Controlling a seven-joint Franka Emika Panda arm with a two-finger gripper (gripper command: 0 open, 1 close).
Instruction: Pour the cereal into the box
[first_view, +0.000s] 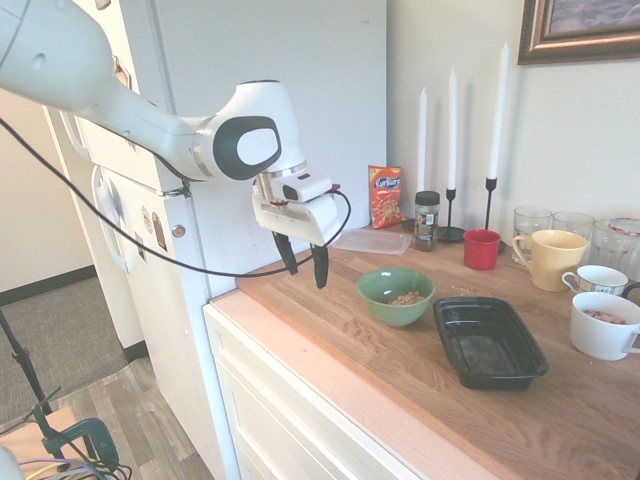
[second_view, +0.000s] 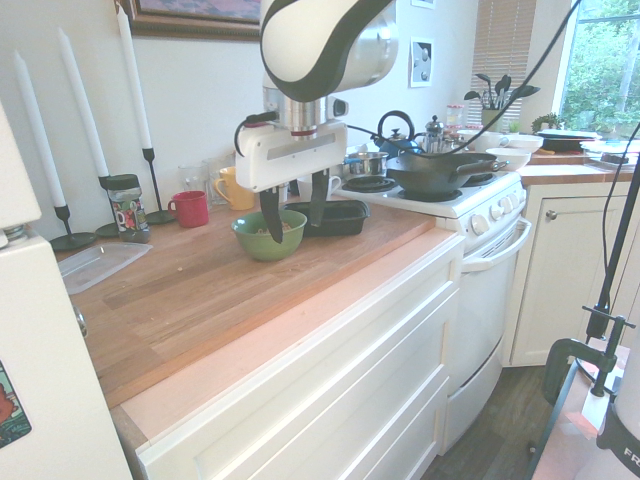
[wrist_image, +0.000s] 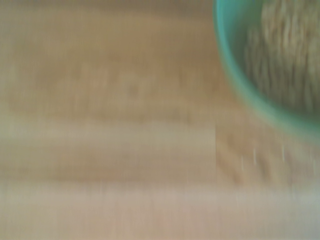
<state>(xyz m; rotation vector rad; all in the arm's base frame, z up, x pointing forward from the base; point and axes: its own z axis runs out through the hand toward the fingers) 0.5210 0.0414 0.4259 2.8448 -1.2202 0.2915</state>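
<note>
The bare wooden bench (first_view: 400, 370) is seen nearest the camera in the first exterior view, its front strip left free of objects. Just beyond, the box (first_view: 489, 343) is laid with its long side running toward 5 o'clock, empty and open-topped, evidently set close beside the green bowl (first_view: 396, 295) so that only a short carry is needed for the tip. The bowl is placed at about 10 o'clock from the box, and the cereal (first_view: 406, 298) is held in its bottom as a small tan heap; nothing has been poured yet.

The pincer (first_view: 304, 263) is hung above the bench at about 9 o'clock from the bowl, pointed steeply downward. Its jaws are spread wide, nothing is gripped and nothing is touched. In the blurred wrist view the green rim and the heap are caught at one corner, so the bowl is judged to be the target of the approach.
</note>
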